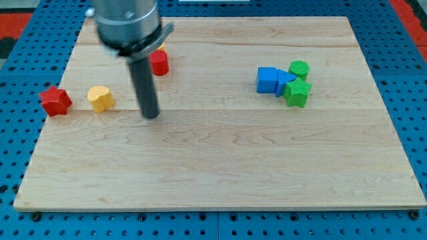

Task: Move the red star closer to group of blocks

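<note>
The red star [55,101] lies near the board's left edge. A yellow heart-shaped block [100,99] sits just to its right. My tip [151,115] rests on the board right of the yellow block, well apart from the red star. A red cylinder [159,62] stands behind the rod, partly hidden by it. At the view's right a group sits together: a blue cube [267,80], a blue triangular block [285,82], a green cylinder [299,69] and a green star [297,93].
The wooden board [220,167] lies on a blue perforated table [13,53]. The arm's grey body [127,27] hangs over the board's upper left.
</note>
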